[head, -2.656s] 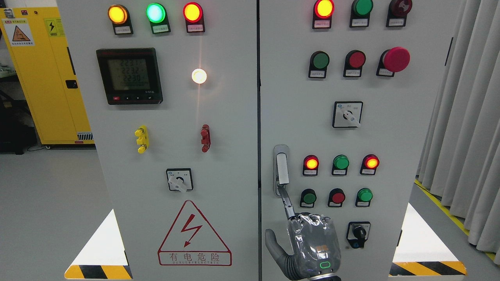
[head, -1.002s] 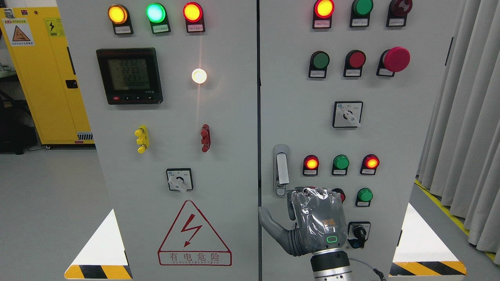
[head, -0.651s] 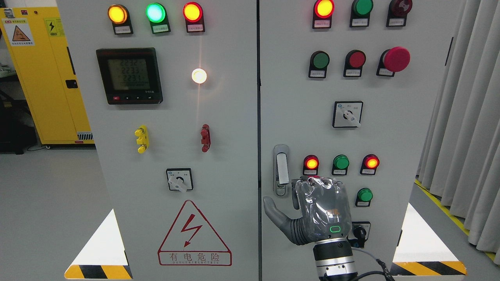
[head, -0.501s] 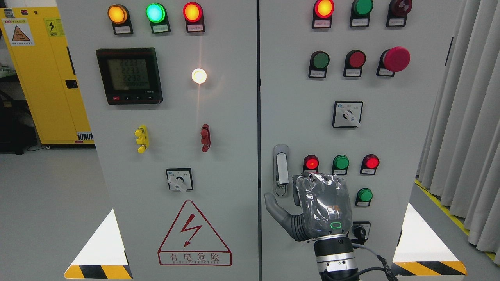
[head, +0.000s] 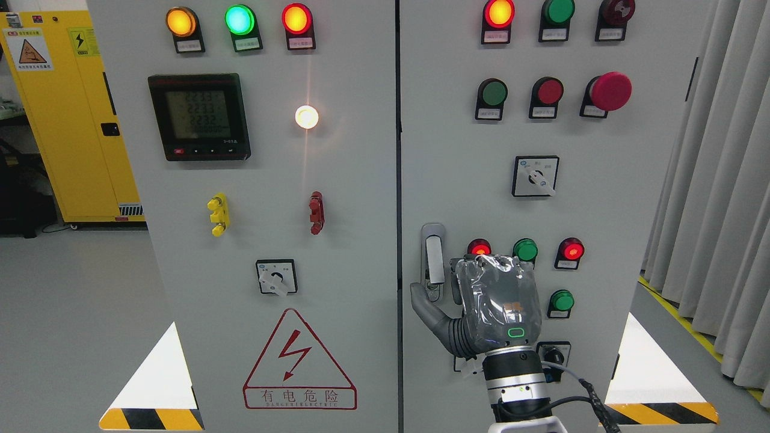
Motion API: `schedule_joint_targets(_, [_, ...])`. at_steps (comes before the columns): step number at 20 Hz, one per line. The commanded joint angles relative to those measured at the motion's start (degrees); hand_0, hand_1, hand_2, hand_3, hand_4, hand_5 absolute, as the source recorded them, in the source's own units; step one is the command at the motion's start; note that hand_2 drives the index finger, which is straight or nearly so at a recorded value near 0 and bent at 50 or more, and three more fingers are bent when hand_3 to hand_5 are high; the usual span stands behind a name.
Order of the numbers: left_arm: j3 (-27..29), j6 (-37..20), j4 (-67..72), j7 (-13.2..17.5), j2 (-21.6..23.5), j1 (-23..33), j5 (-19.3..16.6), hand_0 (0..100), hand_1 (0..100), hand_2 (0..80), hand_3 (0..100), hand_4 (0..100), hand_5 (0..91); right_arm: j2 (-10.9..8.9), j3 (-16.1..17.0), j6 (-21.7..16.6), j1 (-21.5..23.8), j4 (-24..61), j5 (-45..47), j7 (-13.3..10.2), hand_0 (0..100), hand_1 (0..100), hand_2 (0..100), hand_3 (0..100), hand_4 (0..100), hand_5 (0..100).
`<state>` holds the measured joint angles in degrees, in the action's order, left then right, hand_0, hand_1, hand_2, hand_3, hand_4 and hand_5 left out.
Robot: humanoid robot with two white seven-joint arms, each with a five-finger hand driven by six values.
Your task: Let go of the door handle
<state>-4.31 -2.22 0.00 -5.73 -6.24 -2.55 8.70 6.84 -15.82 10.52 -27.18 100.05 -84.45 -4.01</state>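
The door handle (head: 434, 258) is a white upright lever in a silver plate at the left edge of the right cabinet door (head: 457, 150). My right hand (head: 448, 297), wrapped in clear plastic, comes up from the bottom edge and sits just right of and below the handle. Its back faces me and its fingers are curled in at the knuckles beside the lever's lower right. The thumb (head: 421, 297) sticks out to the left, its tip over the plate's lower end. Nothing shows inside the hand. The left hand is out of view.
Lit red lamps (head: 570, 249) and green buttons (head: 562, 300) surround the hand, which covers some of them. A black rotary switch (head: 550, 355) sits behind the wrist. The left door (head: 271, 180) carries a meter (head: 199, 116) and a hazard triangle (head: 299, 361). A yellow cabinet (head: 66, 114) stands far left, curtains (head: 716, 210) right.
The hand has risen steadily from the bottom edge up to the handle. Its index finger, which touched the handle's lower end 2.7 s ago, is now curled in with the others.
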Motion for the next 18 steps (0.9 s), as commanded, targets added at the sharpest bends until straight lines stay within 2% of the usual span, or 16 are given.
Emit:
schedule_joint_targets(1, [0.00,0.02,-0.70,0.02,0.00,0.00,0.00,12,56,0.0,0,0,0.0,0.10,0.44,0.12,-0.76,-1.35,-0.01,0.06,33,28,95,100,100,100])
schedule_joint_targets(10, [0.00,0.02,-0.70,0.02,0.00,0.00,0.00,12,56,0.0,0,0,0.0,0.28,0.44,0.12,-1.20,-1.79,-0.01,0.14,39,32,96,100,100,100])
schedule_joint_targets(18, [0.00,0.02,-0.70,0.02,0.00,0.00,0.00,12,56,0.0,0,0,0.0,0.28,0.44,0.99,-1.12,-1.70,-0.01,0.23,40,35,95,100,100,100])
